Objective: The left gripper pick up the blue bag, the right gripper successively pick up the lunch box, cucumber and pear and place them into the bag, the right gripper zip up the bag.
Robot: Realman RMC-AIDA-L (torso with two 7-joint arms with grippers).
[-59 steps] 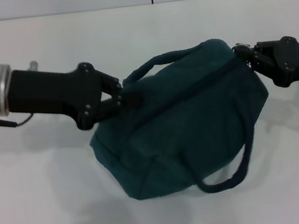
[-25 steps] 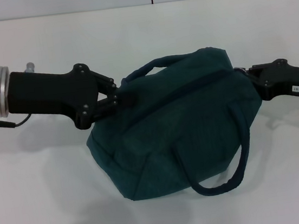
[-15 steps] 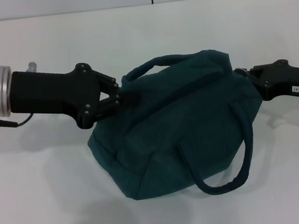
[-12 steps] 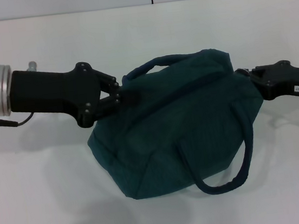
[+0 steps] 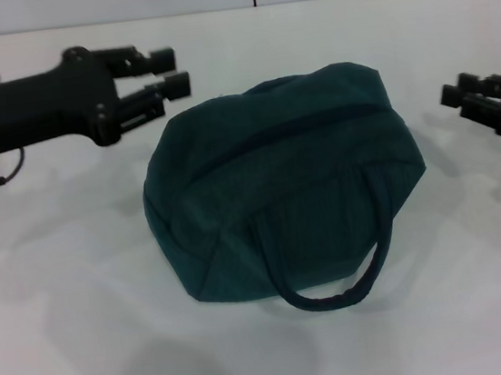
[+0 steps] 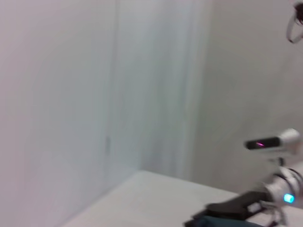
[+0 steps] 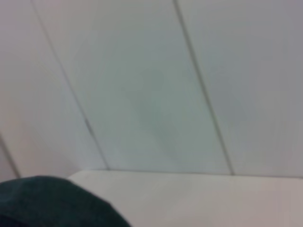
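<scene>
Here, both grippers stood clear of the closed bag.

In the head view, the bag [image 5: 283,188] sat zipped at frame centre on the table [image 5: 70,356], one handle looped toward the lower middle. The left gripper [image 5: 168,73] hovered at upper left with its fingers parted and holding nothing, apart from the bag. The right gripper [image 5: 457,98] at the right edge was also apart from the bag and gripped nothing; its fingers looked spread. No lunch box, cucumber or pear showed, presumably inside. The left wrist view caught mostly wall, with a sliver of bag [image 6: 213,222] at the bottom. The right wrist view showed the bag [image 7: 52,201] at lower left. One risk I judged: the full bag might slump or roll unsupported, its contents shifting.
</scene>
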